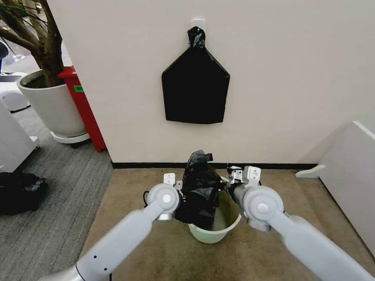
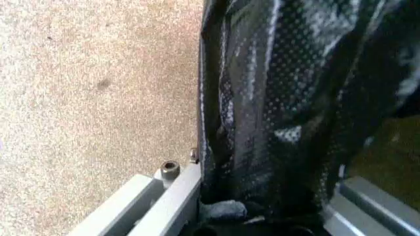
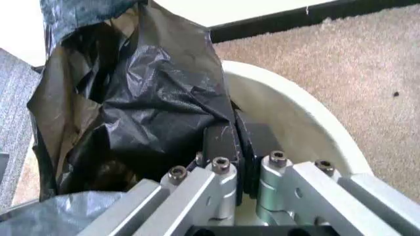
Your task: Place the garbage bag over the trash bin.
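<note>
From the head, the garbage bag (image 1: 199,190) hung bunched over the trash bin (image 1: 220,231), between both arms. At the left wrist, the left gripper (image 2: 262,216) pinched its film. At the right wrist, the right gripper (image 3: 239,147) clamped an edge inside the rim. Spreading seemed underway; next, stretch the mouth over the rim

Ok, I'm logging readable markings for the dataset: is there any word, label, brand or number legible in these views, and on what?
None can be read.
Small green label on the red panel beside the large white plant pot: too small to read.
Crinkly glossy black plastic garbage bag, round white plastic trash bin and flat black bag bundle hanging on the wall: no print visible.
</note>
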### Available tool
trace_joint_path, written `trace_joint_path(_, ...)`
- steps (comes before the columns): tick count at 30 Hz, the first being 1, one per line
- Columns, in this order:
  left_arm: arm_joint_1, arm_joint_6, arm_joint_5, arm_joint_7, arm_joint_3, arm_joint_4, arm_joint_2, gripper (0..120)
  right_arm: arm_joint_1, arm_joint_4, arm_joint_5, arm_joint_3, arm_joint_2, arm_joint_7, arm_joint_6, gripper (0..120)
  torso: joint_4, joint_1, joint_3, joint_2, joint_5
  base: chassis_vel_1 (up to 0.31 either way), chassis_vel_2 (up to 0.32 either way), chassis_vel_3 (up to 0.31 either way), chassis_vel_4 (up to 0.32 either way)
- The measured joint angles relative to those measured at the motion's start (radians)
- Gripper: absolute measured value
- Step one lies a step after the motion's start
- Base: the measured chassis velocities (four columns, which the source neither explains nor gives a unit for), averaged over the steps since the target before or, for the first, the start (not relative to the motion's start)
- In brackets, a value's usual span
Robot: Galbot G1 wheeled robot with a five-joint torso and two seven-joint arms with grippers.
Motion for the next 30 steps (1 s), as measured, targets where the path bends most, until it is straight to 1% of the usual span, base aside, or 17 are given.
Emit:
trace_joint_path(5,0.007,-0.027,0.011,-0.02,0.001,-0.014,0.003,0,-0.003,0.009,-0.013,0.01,-0.002,-0.005,0.004,0,-0.0001,0.0,0.0,0.0,-0.0002,0.0,0.0,0.0,0.0)
trace_joint_path(10,0.008,-0.071,0.062,-0.017,-0.007,-0.06,0.027,0,0.004,0.058,-0.023,0.025,-0.021,-0.005,0.01,0,0.0,0.0,0.0,0.0,0.0003,0.0,0.0,0.0,0.0)
trace_joint_path(14,0.008,-0.122,0.103,0.04,-0.028,-0.138,0.071,0,0.009,0.142,-0.023,0.047,-0.056,-0.004,0.017,0,-0.0001,0.0,0.0,0.0,0.0,0.0,0.0,0.0,0.0)
trace_joint_path(15,0.008,-0.122,0.103,0.04,-0.028,-0.138,0.071,0,0.009,0.142,-0.023,0.047,-0.056,-0.004,0.017,0,-0.0001,0.0,0.0,0.0,0.0,0.0,0.0,0.0,0.0)
trace_joint_path(19,0.008,-0.172,0.149,0.102,-0.054,-0.205,0.111,0,0.012,0.223,-0.022,0.07,-0.095,0.002,0.026,0,0.0,0.0,0.0,0.0,0.0,0.0,0.0,0.0,0.0)
trace_joint_path(22,0.008,-0.19,0.178,0.127,-0.062,-0.219,0.119,0,0.009,0.25,-0.022,0.08,-0.112,0.005,0.03,0,0.0,0.0,0.0,0.0,0.0,0.0,0.0,0.0,0.0)
trace_joint_path(23,0.008,-0.206,0.207,0.147,-0.067,-0.224,0.125,0,0.006,0.272,-0.021,0.089,-0.127,0.008,0.033,0,-0.0001,0.0,0.0,0.0,0.0001,0.0,0.0,0.0,0.0)
trace_joint_path(26,0.008,-0.233,0.248,0.18,-0.073,-0.228,0.134,0,-0.011,0.302,-0.02,0.113,-0.154,0.012,0.036,0,0.0,0.0,0.0,0.0,0.0,0.0,0.0,0.0,0.0)
trace_joint_path(30,0.007,-0.25,0.264,0.198,-0.079,-0.228,0.14,0,-0.037,0.319,-0.017,0.154,-0.174,0.013,0.036,0,-0.0001,0.0,0.0,0.0,0.0001,0.0,0.0,0.0,0.0)
